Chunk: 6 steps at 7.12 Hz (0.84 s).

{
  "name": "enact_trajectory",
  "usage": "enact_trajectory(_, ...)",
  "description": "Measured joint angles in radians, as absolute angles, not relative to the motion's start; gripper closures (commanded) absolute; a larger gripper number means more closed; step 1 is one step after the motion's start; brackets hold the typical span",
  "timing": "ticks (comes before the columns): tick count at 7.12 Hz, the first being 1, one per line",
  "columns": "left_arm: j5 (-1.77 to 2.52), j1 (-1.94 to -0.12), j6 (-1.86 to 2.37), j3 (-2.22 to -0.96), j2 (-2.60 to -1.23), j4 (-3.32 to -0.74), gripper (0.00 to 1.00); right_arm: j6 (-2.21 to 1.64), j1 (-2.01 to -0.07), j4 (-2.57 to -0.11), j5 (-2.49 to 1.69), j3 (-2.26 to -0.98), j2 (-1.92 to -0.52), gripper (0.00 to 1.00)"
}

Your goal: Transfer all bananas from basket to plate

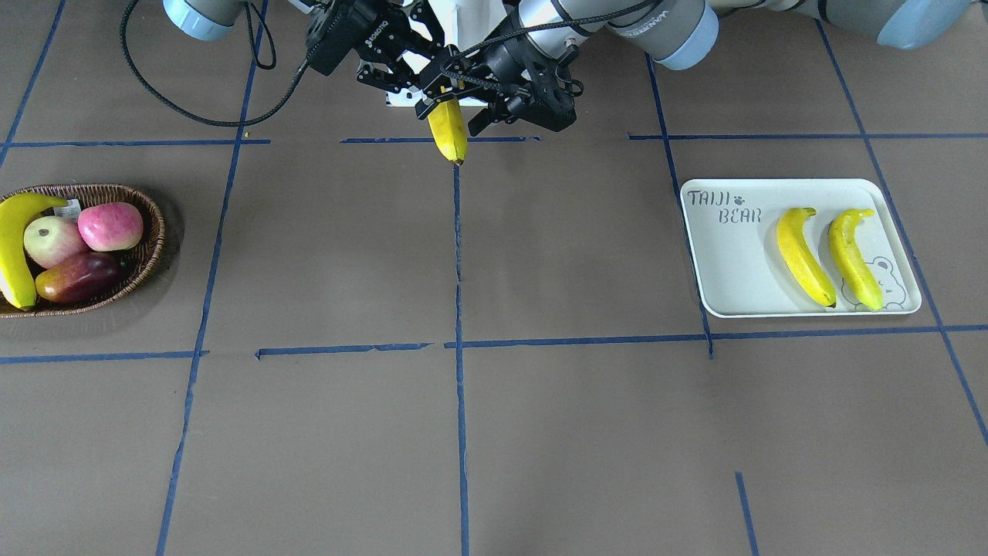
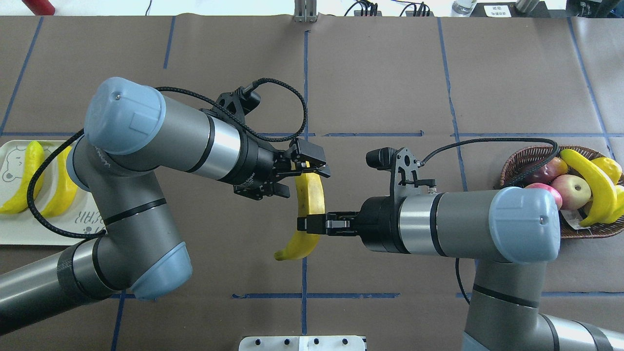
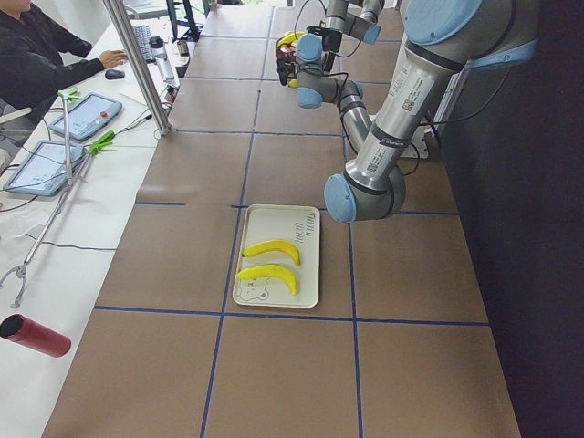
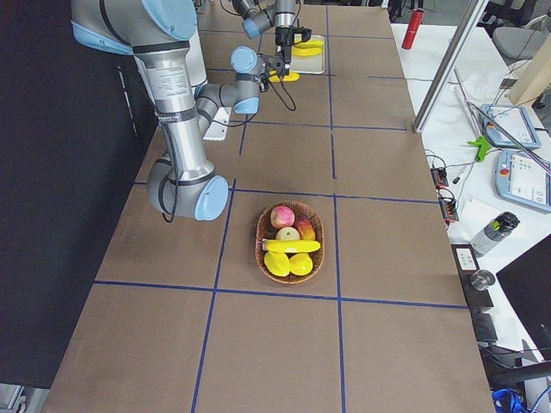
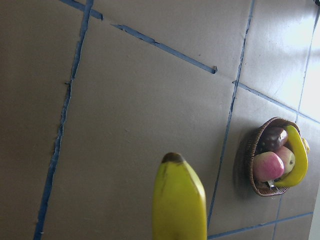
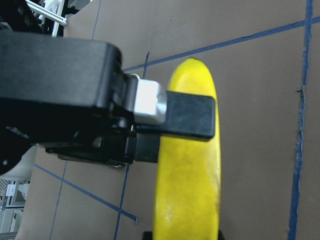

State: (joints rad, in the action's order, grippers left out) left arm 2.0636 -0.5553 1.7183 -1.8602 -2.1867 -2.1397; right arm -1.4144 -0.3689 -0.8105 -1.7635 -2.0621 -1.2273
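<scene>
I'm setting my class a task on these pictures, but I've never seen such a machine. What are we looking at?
Two robot arms work at a brown table, photographed from above, the front, both ends and each wrist. The right claw is shut on a banana in mid-air; the left claw is around its top end, grip unclear. Two bananas lie on the white tray. The basket holds another banana, two apples and a mango.
</scene>
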Motion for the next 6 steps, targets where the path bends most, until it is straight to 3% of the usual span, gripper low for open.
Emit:
enact_trajectory(1,2.060,-0.552,1.725,-1.861,-2.187,-2.142,1.00,-1.414,-0.368,-0.810,-1.763,-2.063,-1.227,0.98)
enact_trajectory(2,2.059,-0.551,1.728,-1.862,-2.185,-2.152,1.00,-1.414,-0.368,-0.810,-1.763,-2.065,-1.227,0.60)
enact_trajectory(3,2.058,-0.551,1.731,-1.862,-2.185,-2.164,1.00,-1.418,-0.368,-0.810,-1.762,-2.066,-1.225,0.01)
enact_trajectory(6,2.057,-0.557,1.754,-1.860,-2.180,-2.177,1.00,-1.429,-0.370,-0.809,-1.760,-2.072,-1.220,0.00)
